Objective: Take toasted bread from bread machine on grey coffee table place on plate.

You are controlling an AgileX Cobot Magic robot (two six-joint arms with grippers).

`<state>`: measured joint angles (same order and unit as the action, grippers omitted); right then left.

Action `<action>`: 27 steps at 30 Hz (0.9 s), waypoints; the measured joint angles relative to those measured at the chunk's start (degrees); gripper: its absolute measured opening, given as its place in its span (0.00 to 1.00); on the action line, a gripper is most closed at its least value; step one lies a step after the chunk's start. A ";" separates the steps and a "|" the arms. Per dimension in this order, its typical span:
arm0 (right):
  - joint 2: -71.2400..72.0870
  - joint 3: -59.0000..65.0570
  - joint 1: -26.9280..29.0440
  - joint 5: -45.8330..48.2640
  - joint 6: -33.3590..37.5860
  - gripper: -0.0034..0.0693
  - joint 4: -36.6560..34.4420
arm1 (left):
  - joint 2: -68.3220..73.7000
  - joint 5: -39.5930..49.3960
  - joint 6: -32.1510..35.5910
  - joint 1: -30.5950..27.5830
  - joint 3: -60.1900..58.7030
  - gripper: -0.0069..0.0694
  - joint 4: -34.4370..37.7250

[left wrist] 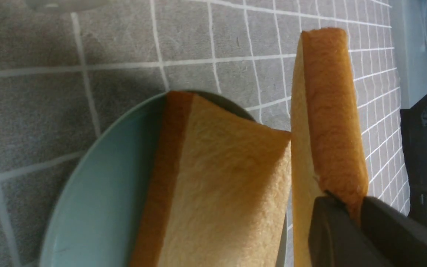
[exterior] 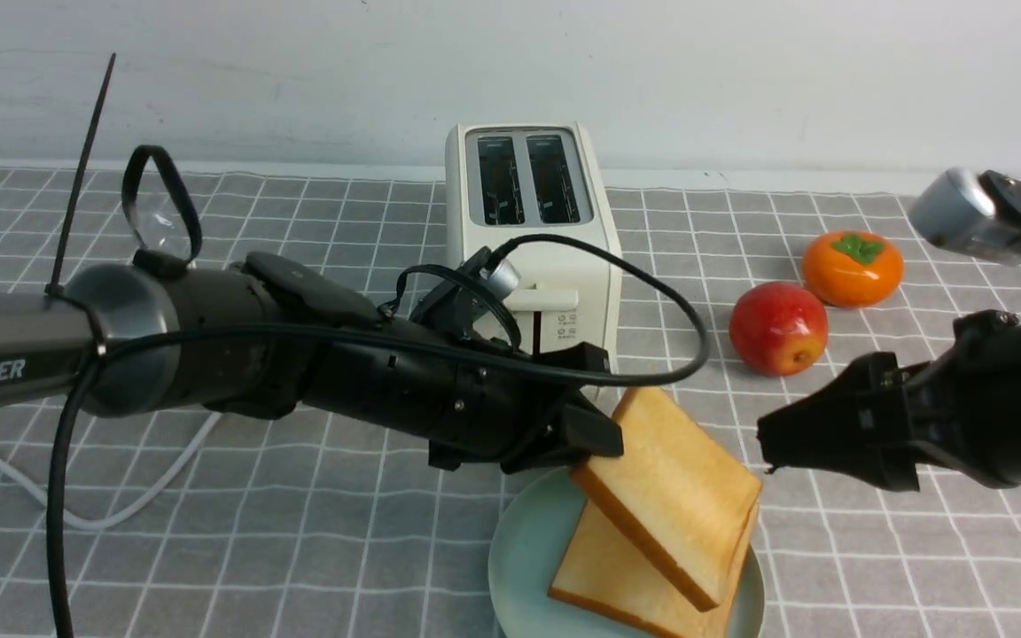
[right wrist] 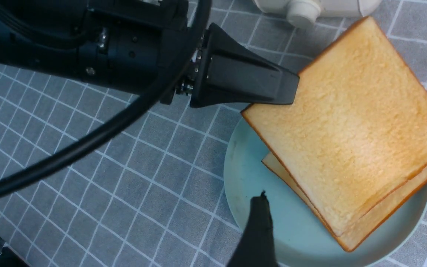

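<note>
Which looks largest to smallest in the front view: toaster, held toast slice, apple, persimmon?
1. toaster, though the arm hides part of it
2. held toast slice, nearer the camera, so its rank is unsure
3. apple and persimmon: alike, not ranked; the persimmon sits farther back

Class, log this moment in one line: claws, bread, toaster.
left claw: shut on second slice, tilted over first slice | first slice: flat on plate | right claw: open, empty | toaster: slots empty

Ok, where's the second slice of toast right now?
Front view, centre-low: the second slice hangs tilted in the left tool, over the first slice lying on the plate, in front of the toaster.
</note>
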<state>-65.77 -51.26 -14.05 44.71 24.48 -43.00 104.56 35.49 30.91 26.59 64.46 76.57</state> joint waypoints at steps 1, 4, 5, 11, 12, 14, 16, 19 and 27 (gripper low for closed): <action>0.00 0.00 0.00 0.00 0.00 0.83 0.00 | 0.00 0.00 -0.16 0.00 0.00 0.20 0.00; 0.00 0.00 0.00 0.11 0.00 0.83 0.00 | -0.09 0.20 -3.44 0.00 0.00 0.34 -4.71; 0.00 0.00 0.00 0.13 0.00 0.83 0.00 | -0.31 0.28 -4.28 0.00 0.00 0.38 -6.25; 0.00 0.00 0.00 0.36 0.00 0.80 1.23 | -4.97 2.82 -12.70 -0.05 0.00 0.72 -18.18; 0.00 0.00 0.07 0.36 0.00 0.78 2.20 | -6.74 4.35 -15.27 -0.05 0.00 0.80 -21.65; 0.00 0.00 0.52 0.77 -0.16 0.72 3.32 | -10.03 7.49 -18.03 -0.05 0.00 0.90 -27.64; 0.00 0.00 2.14 2.34 -1.13 0.58 3.68 | -14.32 11.33 -20.27 -0.05 0.00 0.95 -33.82; 0.55 0.00 4.23 4.57 -1.61 0.40 4.12 | -19.14 15.99 -22.01 -0.05 0.00 0.96 -39.39; 9.66 0.00 8.48 9.53 -8.21 0.02 14.10 | -39.71 24.47 -27.97 -0.05 -5.49 0.72 -46.78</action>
<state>-56.11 -51.26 -5.57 54.23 16.26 -28.90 64.85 59.96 2.94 26.54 58.98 29.79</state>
